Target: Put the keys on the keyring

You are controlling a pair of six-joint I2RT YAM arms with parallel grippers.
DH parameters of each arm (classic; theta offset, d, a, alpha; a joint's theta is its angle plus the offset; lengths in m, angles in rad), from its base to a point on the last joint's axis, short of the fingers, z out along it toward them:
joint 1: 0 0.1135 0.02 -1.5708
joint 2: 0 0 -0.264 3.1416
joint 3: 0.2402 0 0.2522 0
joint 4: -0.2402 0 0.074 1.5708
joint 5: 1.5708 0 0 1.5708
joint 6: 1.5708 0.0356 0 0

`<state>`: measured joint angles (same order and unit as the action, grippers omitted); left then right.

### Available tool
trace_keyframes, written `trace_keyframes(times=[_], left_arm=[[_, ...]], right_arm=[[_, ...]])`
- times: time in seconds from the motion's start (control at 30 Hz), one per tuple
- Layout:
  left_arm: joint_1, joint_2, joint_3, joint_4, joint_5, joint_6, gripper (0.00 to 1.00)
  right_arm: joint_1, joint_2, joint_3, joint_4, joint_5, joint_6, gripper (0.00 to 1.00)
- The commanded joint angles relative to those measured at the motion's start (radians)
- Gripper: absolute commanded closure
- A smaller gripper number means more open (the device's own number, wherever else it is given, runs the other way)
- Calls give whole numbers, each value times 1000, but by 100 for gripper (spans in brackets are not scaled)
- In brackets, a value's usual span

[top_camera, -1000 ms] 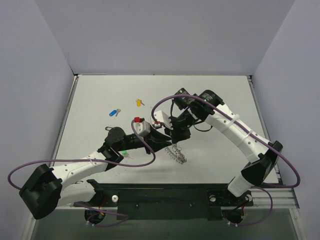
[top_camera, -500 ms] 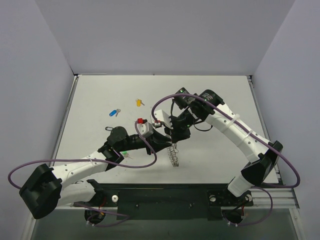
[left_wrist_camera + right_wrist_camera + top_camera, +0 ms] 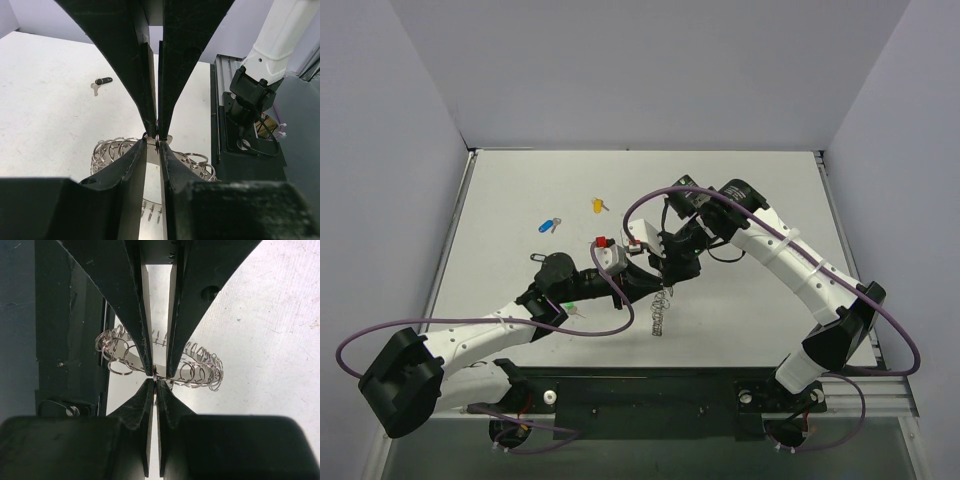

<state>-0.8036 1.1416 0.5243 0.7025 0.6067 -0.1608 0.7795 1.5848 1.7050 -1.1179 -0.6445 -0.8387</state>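
Observation:
The keyring (image 3: pixel 660 312), a flat silver band strung with wire loops, hangs edge-on under both grippers above the table's near middle. My right gripper (image 3: pixel 156 382) is shut on one thin loop at the top of the keyring (image 3: pixel 200 371). My left gripper (image 3: pixel 153 145) meets it tip to tip. Its jaws stand a narrow gap apart on either side of that loop, and the keyring's band (image 3: pixel 112 152) shows below. A yellow key (image 3: pixel 598 205) and a blue key (image 3: pixel 549 225) lie at the far left. A green key (image 3: pixel 568 305) peeks from under the left arm.
A dark-headed key (image 3: pixel 101 81) lies on the white table (image 3: pixel 740 190) beyond the grippers. The right arm (image 3: pixel 790 265) arches over the right half, the left arm (image 3: pixel 490 335) crosses the near left. The black base rail (image 3: pixel 640 395) runs along the near edge.
The keyring, earlier spread out to the lower right of the grippers, has swung left and now hangs edge-on beneath them. Both grippers stay tip to tip.

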Motion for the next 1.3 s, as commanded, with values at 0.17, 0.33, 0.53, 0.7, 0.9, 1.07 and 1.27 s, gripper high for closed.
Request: trace_keyframes(times=[0.17, 0.33, 0.53, 0.7, 0.9, 1.07, 1.27], left_arm=[[-2, 1, 54, 18, 15, 11, 77], [-5, 6, 60, 29, 27, 3, 89], [-3, 4, 51, 55, 39, -11, 100], [0, -64, -21, 144, -36, -36, 100], [9, -115, -87, 218, -77, -74, 100], [38, -131, -132, 340, -134, -181, 100], [64, -148, -158, 397, -221, -313, 100]], right_arm=[[0, -2, 31, -8, -50, 9, 100], [0, -2, 28, -5, -52, 13, 100], [1, -2, 28, 10, -55, 33, 100], [-23, -17, 18, 64, -81, 113, 76], [-100, -39, 15, 61, -248, 89, 65], [-103, -54, -2, 67, -248, 90, 64], [-102, -68, 7, 151, -264, 242, 64]])
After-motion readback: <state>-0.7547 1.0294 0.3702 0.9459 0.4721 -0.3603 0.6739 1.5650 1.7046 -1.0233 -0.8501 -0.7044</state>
